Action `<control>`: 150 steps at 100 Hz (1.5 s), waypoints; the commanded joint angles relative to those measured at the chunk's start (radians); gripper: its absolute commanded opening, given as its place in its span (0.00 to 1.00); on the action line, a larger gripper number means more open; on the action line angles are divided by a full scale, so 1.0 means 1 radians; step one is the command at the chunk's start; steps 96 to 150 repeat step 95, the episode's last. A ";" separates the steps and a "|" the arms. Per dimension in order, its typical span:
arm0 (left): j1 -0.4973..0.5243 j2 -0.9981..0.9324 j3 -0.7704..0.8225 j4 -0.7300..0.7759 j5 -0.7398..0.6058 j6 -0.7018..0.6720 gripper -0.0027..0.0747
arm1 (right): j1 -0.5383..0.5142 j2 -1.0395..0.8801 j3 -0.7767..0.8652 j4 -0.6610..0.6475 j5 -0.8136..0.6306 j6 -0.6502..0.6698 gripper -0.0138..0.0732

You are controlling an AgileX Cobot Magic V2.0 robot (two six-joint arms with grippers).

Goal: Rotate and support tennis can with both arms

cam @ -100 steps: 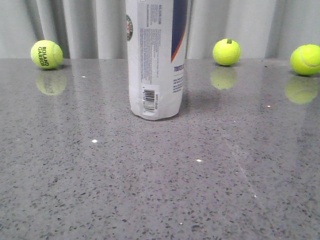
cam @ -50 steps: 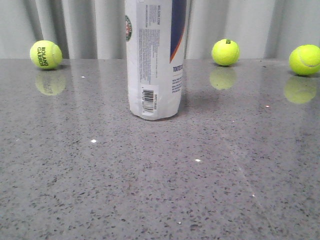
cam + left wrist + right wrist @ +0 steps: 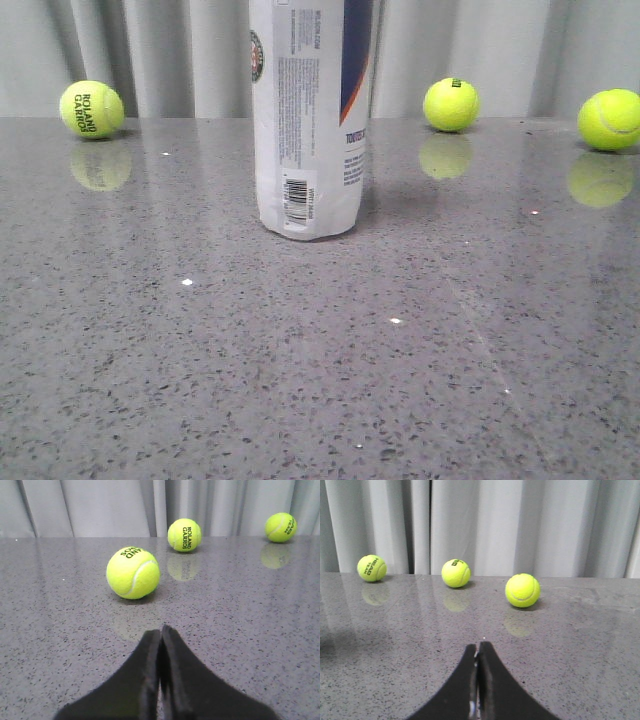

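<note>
Tennis can (image 3: 312,120) stands upright mid-surface (image 3: 320,380), barcode facing front, untouched, so nothing supports it yet. My left gripper (image 3: 160,680) and right gripper (image 3: 478,685) both have jaws pressed together, holding nothing, facing loose tennis balls (image 3: 133,572), apart from the can.

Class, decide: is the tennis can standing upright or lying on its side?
Upright. In the front view the tennis can stands on its base on the table, its sides rising vertically out of frame.
</note>
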 commanded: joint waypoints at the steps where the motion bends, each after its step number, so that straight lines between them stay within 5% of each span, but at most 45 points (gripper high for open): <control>1: 0.000 -0.033 0.045 -0.001 -0.076 -0.011 0.01 | -0.015 -0.042 0.009 -0.005 -0.082 -0.001 0.08; 19: 0.000 -0.033 0.045 -0.001 -0.076 -0.011 0.01 | -0.021 -0.096 0.102 0.032 -0.096 -0.001 0.08; 150: 0.000 -0.033 0.045 -0.001 -0.076 -0.011 0.01 | -0.021 -0.095 0.099 0.034 -0.082 -0.001 0.08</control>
